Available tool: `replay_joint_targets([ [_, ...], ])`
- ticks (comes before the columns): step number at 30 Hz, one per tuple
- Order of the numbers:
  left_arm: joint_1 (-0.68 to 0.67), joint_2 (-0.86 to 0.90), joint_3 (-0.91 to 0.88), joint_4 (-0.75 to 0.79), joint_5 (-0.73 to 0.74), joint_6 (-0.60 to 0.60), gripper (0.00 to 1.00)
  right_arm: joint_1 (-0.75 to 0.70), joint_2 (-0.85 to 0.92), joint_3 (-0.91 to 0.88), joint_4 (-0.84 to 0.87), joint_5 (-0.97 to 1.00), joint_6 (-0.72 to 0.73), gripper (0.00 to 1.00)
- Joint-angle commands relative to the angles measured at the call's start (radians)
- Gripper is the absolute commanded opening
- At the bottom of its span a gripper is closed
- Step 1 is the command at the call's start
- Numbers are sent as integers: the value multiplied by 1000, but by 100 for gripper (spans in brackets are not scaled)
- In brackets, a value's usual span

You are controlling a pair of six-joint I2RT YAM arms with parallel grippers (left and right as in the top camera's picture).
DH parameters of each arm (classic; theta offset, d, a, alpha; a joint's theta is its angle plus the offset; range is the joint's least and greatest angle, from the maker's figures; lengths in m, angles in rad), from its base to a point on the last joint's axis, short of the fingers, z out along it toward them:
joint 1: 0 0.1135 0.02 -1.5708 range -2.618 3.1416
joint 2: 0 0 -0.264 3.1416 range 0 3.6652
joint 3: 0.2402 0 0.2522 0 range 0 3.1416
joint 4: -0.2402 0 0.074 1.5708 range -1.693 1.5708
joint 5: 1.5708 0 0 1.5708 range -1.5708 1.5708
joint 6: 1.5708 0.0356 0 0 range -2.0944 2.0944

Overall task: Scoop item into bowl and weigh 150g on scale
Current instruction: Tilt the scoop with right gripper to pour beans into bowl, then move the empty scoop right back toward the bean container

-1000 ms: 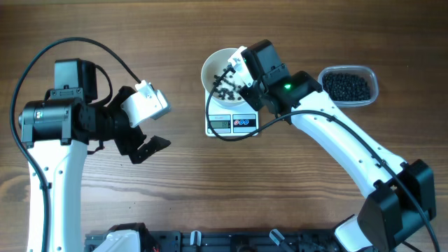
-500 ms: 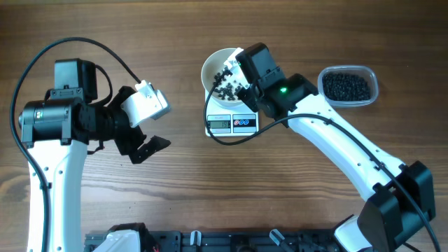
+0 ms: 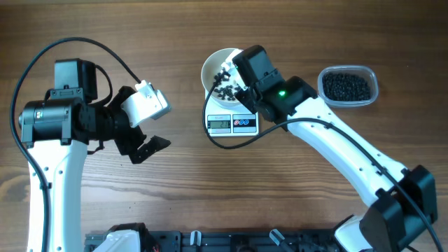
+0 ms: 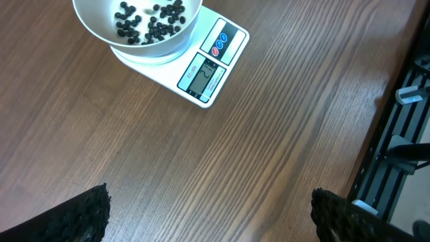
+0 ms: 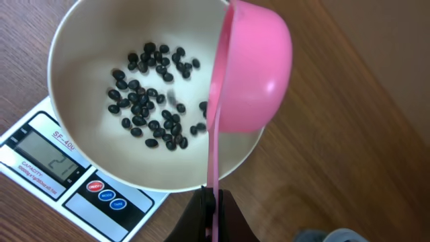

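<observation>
While the scoop (image 5: 252, 74) overhangs the bowl (image 5: 74, 101), the tub (image 3: 375, 85) sits apart.

bowl (image 5: 80, 54) plain white | beads (image 5: 144, 107) black | scoop (image 5: 255, 74) pink | scale (image 5: 67, 195) white, display (image 5: 41, 161) grey, buttons (image 5: 95, 186) red and blue | table (image 3: 210, 189) brown, wood-grained

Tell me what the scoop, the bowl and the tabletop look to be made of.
The scoop looks plastic: even pink, soft sheen, thin moulded handle. The bowl is smooth plain white, ceramic or plastic; I cannot tell which. The tabletop looks like wood or wood-look laminate: brown running grain, matte.
</observation>
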Motion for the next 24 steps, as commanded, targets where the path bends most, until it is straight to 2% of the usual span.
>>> replay_joint_targets([
  [1,4,-11,21,0,26,20,100,13,-31,1,18,126,-14,4],
  [9,4,-11,21,0,26,20,100,-27,-122,30,-31,166,-2,4],
  [15,4,-11,21,0,26,20,100,-193,-211,30,-246,199,142,4],
  [24,4,-11,21,0,26,20,100,-410,-232,29,-381,200,150,4],
])
